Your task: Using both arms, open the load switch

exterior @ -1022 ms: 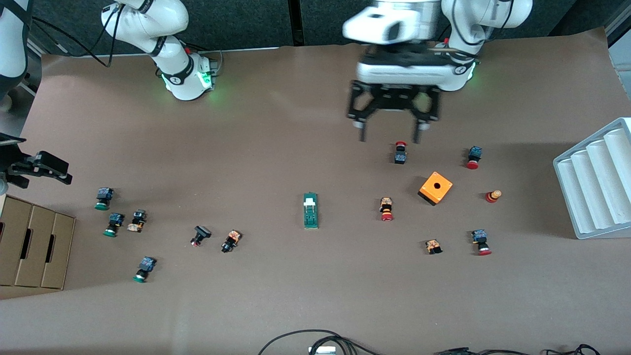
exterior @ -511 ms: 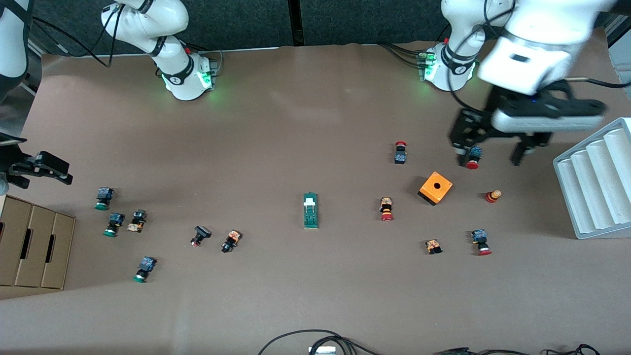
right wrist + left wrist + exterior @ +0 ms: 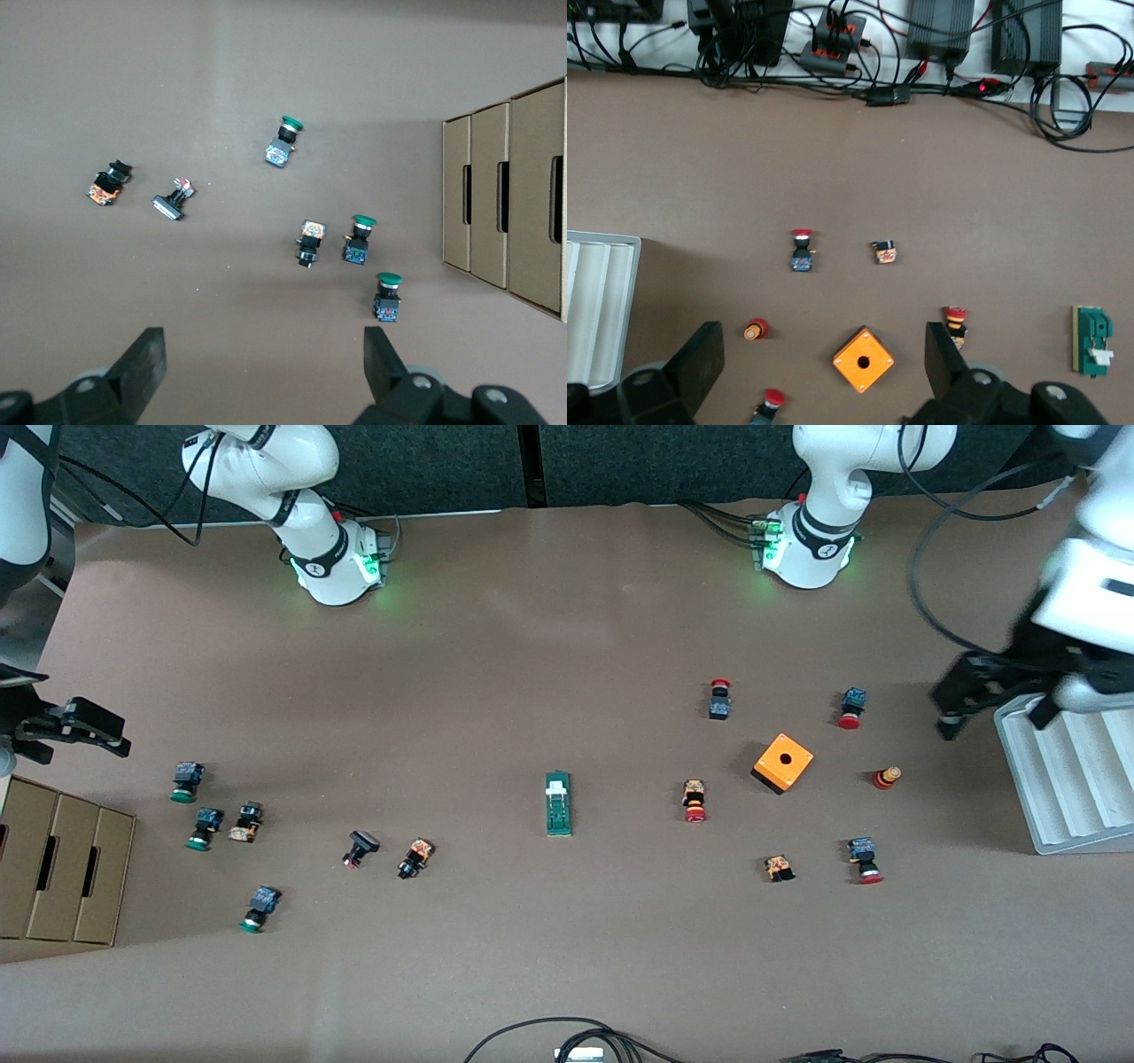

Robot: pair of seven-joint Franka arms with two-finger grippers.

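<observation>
Note that the left gripper [image 3: 992, 708] appears motion-blurred at the front view's edge, partly covering the white tray [image 3: 1076, 797]. The right gripper [image 3: 66, 726] and cardboard box [image 3: 62, 868] are cropped there.

Both arms are glossy white with rounded shells and black joint bands. The right arm's base [image 3: 332, 562] and the left arm's base [image 3: 808, 553] glow green, and black cables trail from them. The left gripper [image 3: 992, 700] and right gripper [image 3: 75, 726] are black; what looks like a grey screw sits at each finger's root.
</observation>
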